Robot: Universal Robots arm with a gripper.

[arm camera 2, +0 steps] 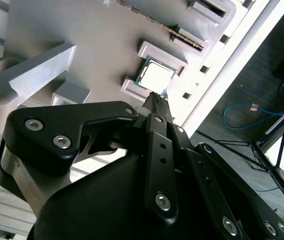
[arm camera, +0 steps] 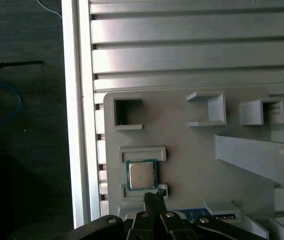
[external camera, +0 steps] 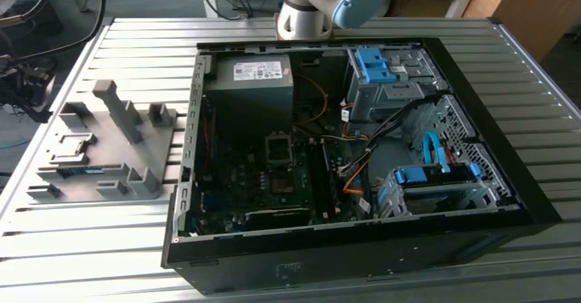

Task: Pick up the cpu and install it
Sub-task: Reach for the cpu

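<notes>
The cpu (arm camera: 142,175) (arm camera 2: 156,75) is a small square chip with a silver-grey top. It lies flat in a shallow pocket of the grey holder (arm camera: 192,150) (arm camera 2: 82,45) (external camera: 136,156). In both wrist views my gripper (arm camera: 154,198) (arm camera 2: 155,97) hangs above the holder, with its tips just beside one edge of the cpu and apart from it. The black fingers (arm camera: 152,206) are pressed together with nothing between them. The open PC case (external camera: 508,173) lies to the exterior view's right of the holder, with the motherboard's square socket (external camera: 277,141) near its middle.
The holder has upright posts (external camera: 118,109) and several other pockets; a blue-green memory stick (external camera: 77,171) lies in one. A grey power-supply box (external camera: 250,88), drive cages (external camera: 390,78) and loose cables (external camera: 363,153) crowd the case. The ribbed table's edge (arm camera: 74,125) runs close to the cpu.
</notes>
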